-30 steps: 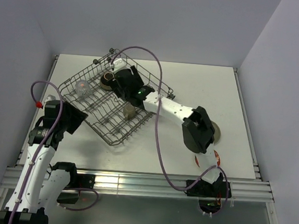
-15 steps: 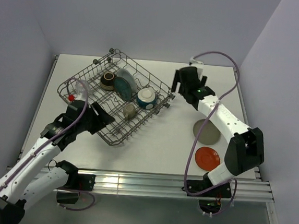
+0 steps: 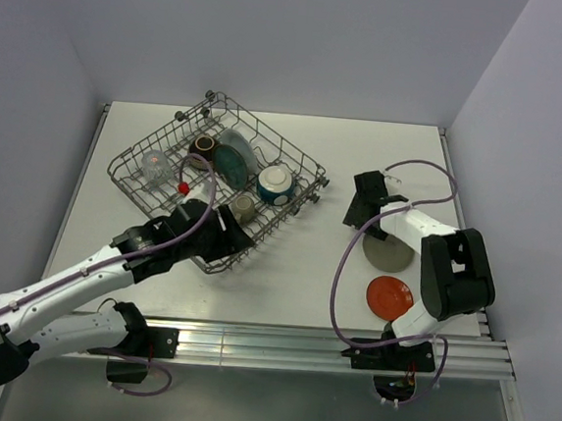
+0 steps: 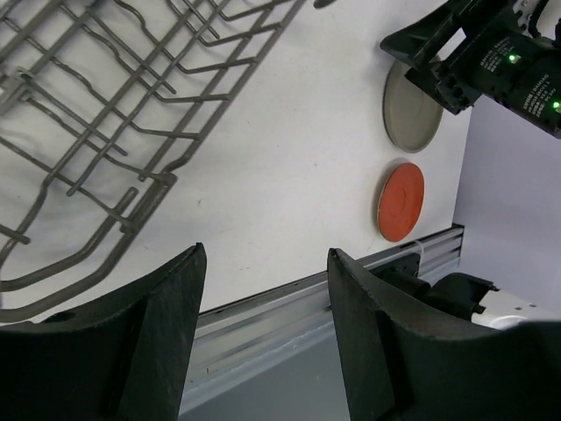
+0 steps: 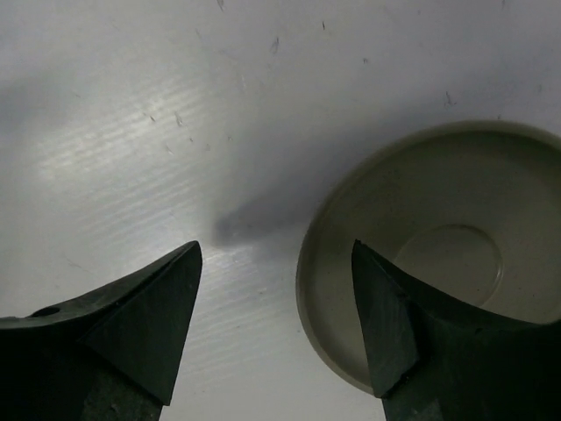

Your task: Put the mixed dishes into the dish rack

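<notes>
**Two plates still to go**

Five things sit in the big grey wire dish rack [image 3: 271,138]: a clear glass [image 3: 155,167], a small brown bowl [image 3: 204,147], a dark teal dish [image 3: 234,159], a blue and white bowl [image 3: 276,182] and a grey mug [image 3: 244,207]. Two are not in yet. A pale round plate [image 5: 456,263] lies flat on the white bench [image 3: 365,149]. A red-orange round saucer [image 3: 390,297] lies just beside it, nearer the front edge.

The right arm's fingers [image 5: 175,289] are spread wide with nothing in them. They hang close above the bench, right by the pale round plate. One finger is over the plate's rim and the other is over bare bench, so the plate lies off to one side of the gap. It is round, so there is no long way to line up with. I think the fingers must slide a little toward it to catch its edge.

The left arm's fingers [image 4: 180,289] are spread and hold nothing. They are by the rack's near corner, well apart from both plates. So the right arm is the nearer one.
</notes>
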Robot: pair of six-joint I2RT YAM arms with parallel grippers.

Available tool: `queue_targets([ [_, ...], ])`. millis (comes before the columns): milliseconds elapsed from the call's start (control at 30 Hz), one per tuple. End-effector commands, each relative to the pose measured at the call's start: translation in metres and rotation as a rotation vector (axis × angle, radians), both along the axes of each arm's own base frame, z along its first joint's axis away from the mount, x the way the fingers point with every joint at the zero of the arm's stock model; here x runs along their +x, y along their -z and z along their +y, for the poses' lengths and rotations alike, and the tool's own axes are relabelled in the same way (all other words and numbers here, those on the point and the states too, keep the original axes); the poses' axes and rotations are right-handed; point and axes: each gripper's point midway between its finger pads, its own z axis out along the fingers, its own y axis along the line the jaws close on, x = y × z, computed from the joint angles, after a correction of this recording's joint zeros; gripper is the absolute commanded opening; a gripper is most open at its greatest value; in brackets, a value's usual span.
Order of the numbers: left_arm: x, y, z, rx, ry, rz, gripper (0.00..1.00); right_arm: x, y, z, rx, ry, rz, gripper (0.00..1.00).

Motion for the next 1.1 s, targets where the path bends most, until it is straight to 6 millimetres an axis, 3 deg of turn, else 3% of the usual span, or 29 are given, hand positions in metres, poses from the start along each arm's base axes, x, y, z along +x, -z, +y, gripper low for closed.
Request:
queue_targets([
  [0, 0.004, -0.021, -0.021, -0.029, 0.011, -0.063, 0.63, 0.000, 0.006, 0.004, 0.011, 0.023, -0.029, 0.70],
  [267, -0.004, -0.004, -0.058, 0.056, 0.081, -0.055, 0.63, -0.015, 0.016, 0.015, 0.013, 0.000, 0.031, 0.66],
  [300, -0.007, -0.003, -0.063, 0.065, 0.097, -0.058, 0.62, -0.015, 0.017, 0.016, 0.014, -0.004, 0.039, 0.57],
  [367, -0.006, -0.002, -0.070, 0.084, 0.102, -0.069, 0.62, -0.016, 0.020, 0.017, 0.012, -0.004, 0.051, 0.49],
  [400, -0.008, -0.001, -0.075, 0.090, 0.119, -0.077, 0.61, -0.018, 0.021, 0.016, 0.013, -0.004, 0.055, 0.30],
  [433, -0.006, 0.003, -0.079, 0.106, 0.123, -0.084, 0.61, -0.018, 0.021, 0.017, 0.017, -0.003, 0.051, 0.20],
  [500, -0.006, 0.003, -0.087, 0.126, 0.154, -0.113, 0.60, -0.017, 0.017, 0.017, 0.024, -0.003, 0.040, 0.07],
  [567, -0.002, 0.007, -0.094, 0.162, 0.167, -0.147, 0.61, -0.016, 0.014, 0.018, 0.030, -0.003, 0.033, 0.00],
  [800, 0.013, 0.019, -0.121, 0.163, 0.204, -0.258, 0.62, -0.017, -0.006, 0.039, 0.145, -0.039, -0.012, 0.00],
  [1067, 0.032, 0.043, -0.155, 0.216, 0.216, -0.319, 0.61, -0.020, -0.043, 0.069, 0.335, -0.078, -0.078, 0.00],
])
